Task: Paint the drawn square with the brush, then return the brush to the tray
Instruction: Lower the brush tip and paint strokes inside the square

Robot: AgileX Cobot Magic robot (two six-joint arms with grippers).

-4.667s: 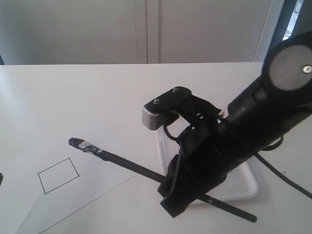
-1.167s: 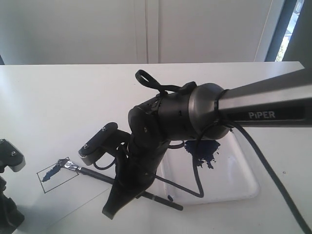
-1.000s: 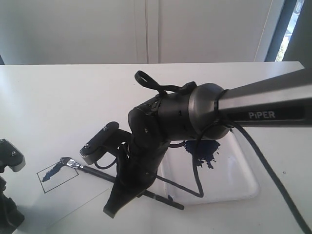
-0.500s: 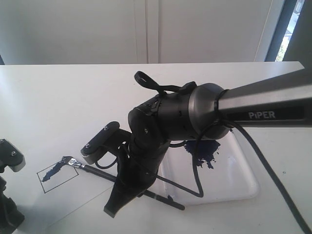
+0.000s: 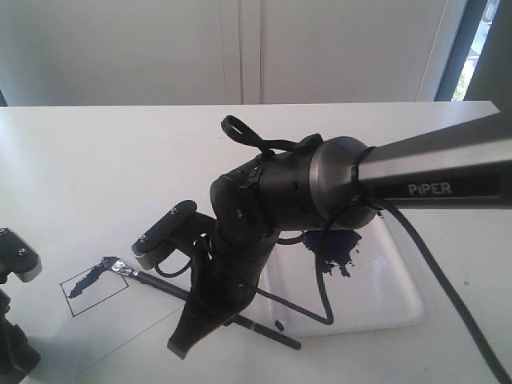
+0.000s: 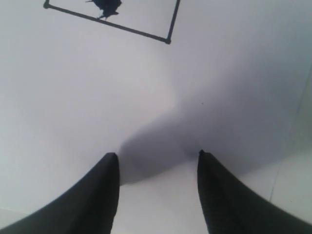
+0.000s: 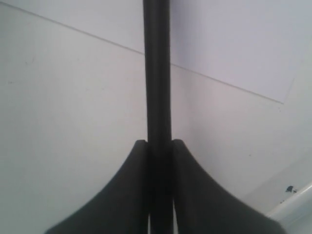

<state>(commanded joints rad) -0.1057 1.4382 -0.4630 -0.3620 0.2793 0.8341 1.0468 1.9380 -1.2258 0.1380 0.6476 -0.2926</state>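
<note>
Brush (image 5: 156, 282) clenched in my right pincer (image 7: 158, 144), tip at the square's (image 5: 94, 286) corner, only one streak inside. Risk: the low handle angle could drag paint past the outline.

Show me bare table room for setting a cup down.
Free: white tabletop between the back wall and the black-outlined drawn square. Crowded: around the black-handled brush, right tool and white glossy plastic tray.
</note>
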